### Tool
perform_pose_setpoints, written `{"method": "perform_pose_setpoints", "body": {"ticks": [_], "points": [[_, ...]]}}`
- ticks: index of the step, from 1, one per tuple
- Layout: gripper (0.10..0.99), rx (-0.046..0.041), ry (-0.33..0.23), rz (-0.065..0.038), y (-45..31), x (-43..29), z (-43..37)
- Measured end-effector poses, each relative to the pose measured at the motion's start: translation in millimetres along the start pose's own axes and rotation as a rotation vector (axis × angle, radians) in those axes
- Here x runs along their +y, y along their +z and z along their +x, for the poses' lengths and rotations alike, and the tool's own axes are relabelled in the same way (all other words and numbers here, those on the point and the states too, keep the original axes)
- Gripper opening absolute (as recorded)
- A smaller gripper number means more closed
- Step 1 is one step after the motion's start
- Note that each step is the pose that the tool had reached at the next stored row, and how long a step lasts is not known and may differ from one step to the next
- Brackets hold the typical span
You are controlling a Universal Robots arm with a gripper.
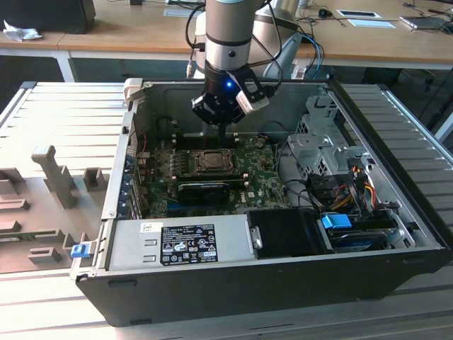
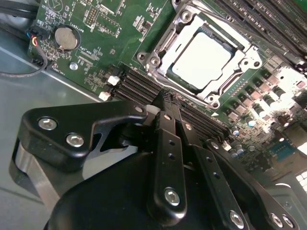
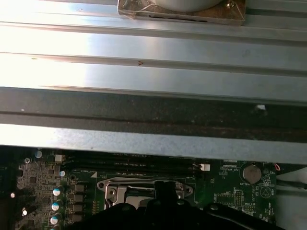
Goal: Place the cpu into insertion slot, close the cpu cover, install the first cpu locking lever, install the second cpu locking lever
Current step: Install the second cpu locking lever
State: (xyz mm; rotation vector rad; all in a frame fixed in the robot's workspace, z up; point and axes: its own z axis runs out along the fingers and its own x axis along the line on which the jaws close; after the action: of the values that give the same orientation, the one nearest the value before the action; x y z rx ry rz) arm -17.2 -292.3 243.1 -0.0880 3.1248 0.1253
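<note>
The gripper (image 1: 224, 133) hangs inside the open computer case (image 1: 233, 297), just above the far edge of the green motherboard (image 1: 262, 177) in the exterior view, with its black fingers (image 2: 168, 139) brought together into a narrow point and nothing held between them. In the second wrist view the fingertips meet over the row of long black memory slots (image 2: 139, 86) that runs beside the insertion slot (image 2: 158, 60), so the tool is near the socket but not touching it. The cpu (image 2: 200, 55) lies flat in the socket, its pale silvery face showing through the square window of the cpu cover (image 2: 242, 60), which is folded down over it with the chip's edges tucked under the frame. Whether either locking lever is latched cannot be told. In the exterior view the socket (image 1: 211, 162) sits towards the middle of the board, directly below and in front of the gripper, with a long black card (image 1: 204, 188) lying nearer the camera. The first wrist view looks along the gripper's dark body towards the cover's metal frame (image 3: 144, 187), with a coin cell battery (image 3: 250, 172) well off to one side of the board.
</note>
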Motion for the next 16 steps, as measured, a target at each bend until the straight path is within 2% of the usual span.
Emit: {"method": "perform_pose_setpoints", "body": {"ticks": [5,16], "points": [[0.106,0.0,0.0,0.0,-0.1,-8.4,0.5],[0.106,0.0,0.0,0.0,-1.9,-16.5,0.9]]}}
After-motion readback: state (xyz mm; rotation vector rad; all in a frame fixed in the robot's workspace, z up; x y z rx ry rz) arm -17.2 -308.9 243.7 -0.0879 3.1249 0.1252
